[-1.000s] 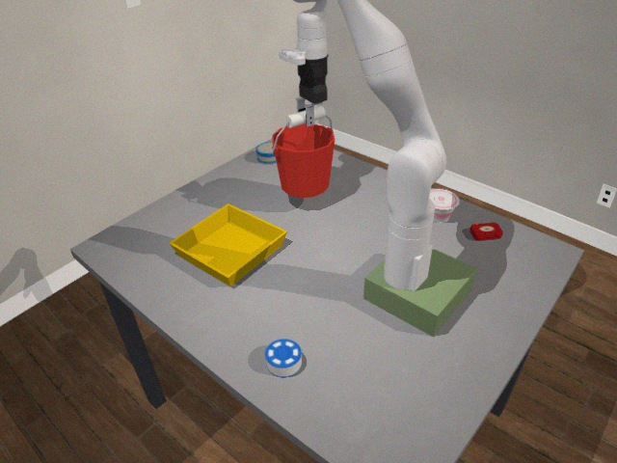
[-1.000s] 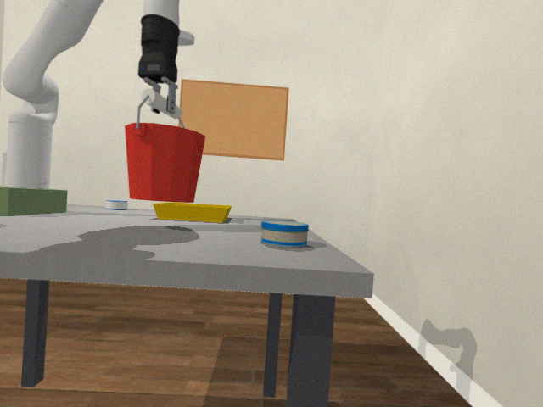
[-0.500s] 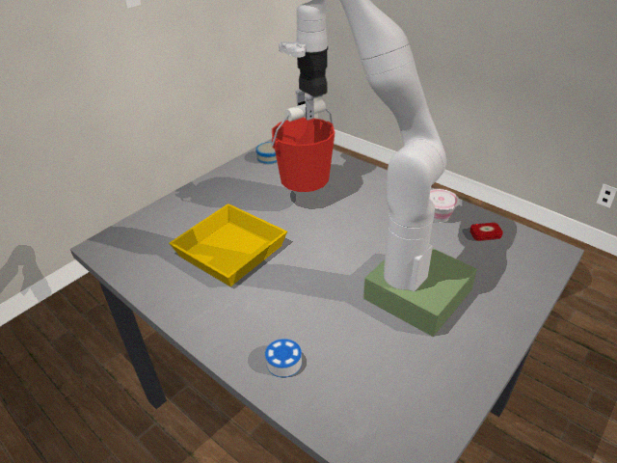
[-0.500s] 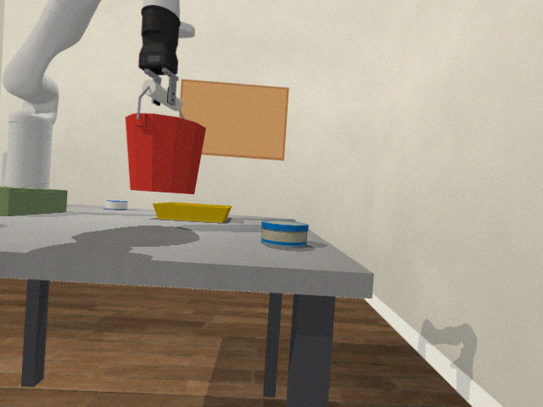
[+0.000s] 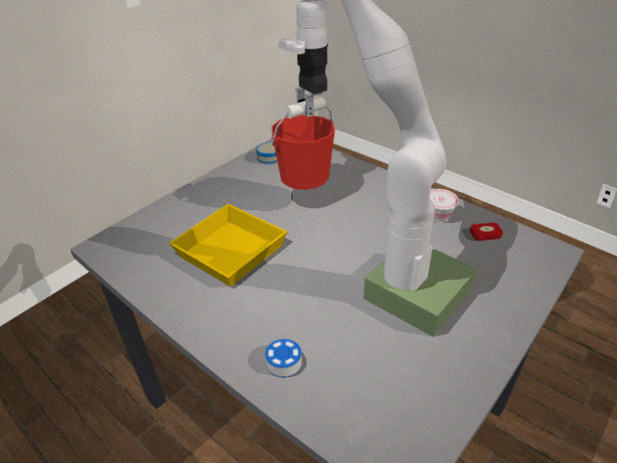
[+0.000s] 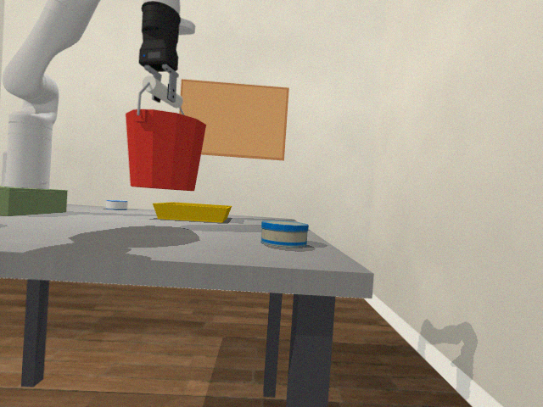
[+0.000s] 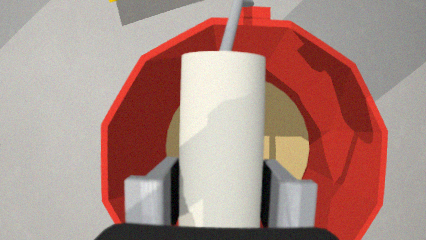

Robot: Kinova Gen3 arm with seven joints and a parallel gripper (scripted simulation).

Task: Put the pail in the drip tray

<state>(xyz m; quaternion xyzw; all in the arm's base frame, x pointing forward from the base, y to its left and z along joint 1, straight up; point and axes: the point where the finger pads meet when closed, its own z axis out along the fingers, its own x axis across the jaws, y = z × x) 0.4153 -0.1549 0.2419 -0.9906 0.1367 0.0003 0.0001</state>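
Note:
A red pail (image 5: 304,154) (image 6: 164,151) (image 7: 340,150) hangs upright in the air, clear of the grey table (image 5: 348,378). My gripper (image 5: 308,107) (image 6: 165,89) (image 7: 220,182) is shut on the white grip of the pail's handle (image 7: 222,135) and holds it from above. The yellow drip tray (image 5: 228,244) (image 6: 191,212) lies empty on the table, nearer the front left in the top view, apart from the pail. In the wrist view only a yellow speck of the tray shows at the top edge.
A blue-and-white tin (image 5: 266,152) (image 6: 284,232) stands behind the pail near the table's corner. A blue-topped puck (image 5: 283,356) (image 6: 116,203), a pink tub (image 5: 442,203) and a red box (image 5: 486,231) lie on the table. The arm stands on a green block (image 5: 423,293) (image 6: 30,200).

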